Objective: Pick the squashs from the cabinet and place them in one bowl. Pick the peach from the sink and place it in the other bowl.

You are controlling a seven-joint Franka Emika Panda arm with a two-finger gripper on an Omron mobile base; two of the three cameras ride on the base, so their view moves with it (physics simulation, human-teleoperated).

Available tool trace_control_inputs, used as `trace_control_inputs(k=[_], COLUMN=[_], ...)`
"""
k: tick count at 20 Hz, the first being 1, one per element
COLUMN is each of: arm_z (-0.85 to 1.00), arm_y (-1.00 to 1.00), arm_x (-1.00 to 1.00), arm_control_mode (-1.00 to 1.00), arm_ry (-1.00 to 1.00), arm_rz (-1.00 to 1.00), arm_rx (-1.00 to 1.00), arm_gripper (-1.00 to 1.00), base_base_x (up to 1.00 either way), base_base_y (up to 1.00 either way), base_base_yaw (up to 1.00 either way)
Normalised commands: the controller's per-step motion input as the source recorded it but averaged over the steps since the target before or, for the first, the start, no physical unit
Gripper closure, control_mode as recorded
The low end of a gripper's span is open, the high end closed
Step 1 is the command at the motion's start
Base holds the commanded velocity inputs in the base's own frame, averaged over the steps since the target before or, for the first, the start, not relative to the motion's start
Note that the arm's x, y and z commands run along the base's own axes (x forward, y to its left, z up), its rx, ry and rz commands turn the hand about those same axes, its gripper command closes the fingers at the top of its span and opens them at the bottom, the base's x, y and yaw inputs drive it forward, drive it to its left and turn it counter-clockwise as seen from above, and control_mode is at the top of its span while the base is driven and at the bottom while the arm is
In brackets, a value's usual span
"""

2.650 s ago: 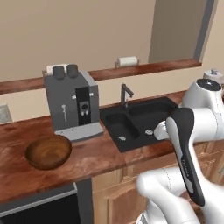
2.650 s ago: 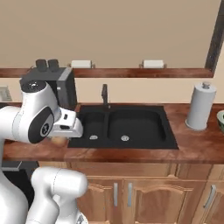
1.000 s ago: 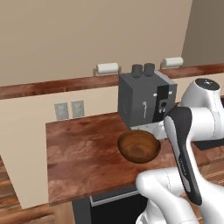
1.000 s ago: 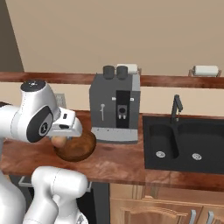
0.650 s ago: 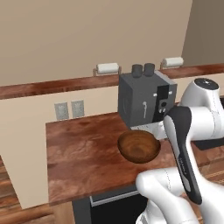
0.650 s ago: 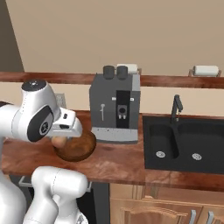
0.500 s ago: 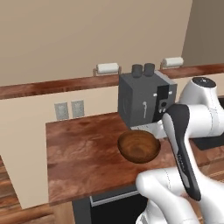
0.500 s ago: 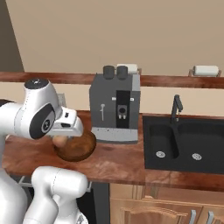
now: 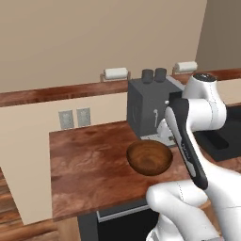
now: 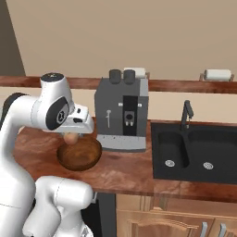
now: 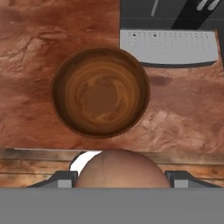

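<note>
We are holding the peach [image 11: 121, 168] with our jaws pinching it. It is hanging above the dark brown bowl [image 11: 100, 92], at its six o'clock edge in the hand view. The bowl is sitting on the tabletop [image 9: 89, 160] beside the coffee machine [image 10: 122, 113].

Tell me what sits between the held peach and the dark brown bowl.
Nothing: in the hand view the peach in the tool hangs above the empty brown bowl.

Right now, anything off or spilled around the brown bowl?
Nothing stands out. The dark brown bowl sits upright and empty on the wooden counter beside the coffee machine; the tool holds the peach above it.
</note>
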Motion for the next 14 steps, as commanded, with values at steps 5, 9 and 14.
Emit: trace_control_inputs(k=[5,9,14], arm_z=[0.0,-0.31,-0.27], arm_y=[0.15,0.28,0.24], arm_x=[-0.03,0.46,0.44], arm_control_mode=[-1.0,-1.0,-1.0], arm_ry=[0.0,-0.04,-0.09], arm_rz=[0.0,0.0,0.0], arm_rx=[0.0,-0.04,-0.05], arm_gripper=[1.0,1.0,1.0], base_base_x=[0.0,0.0,0.0], base_base_y=[0.0,0.0,0.0], base_base_yaw=[0.0,0.0,0.0])
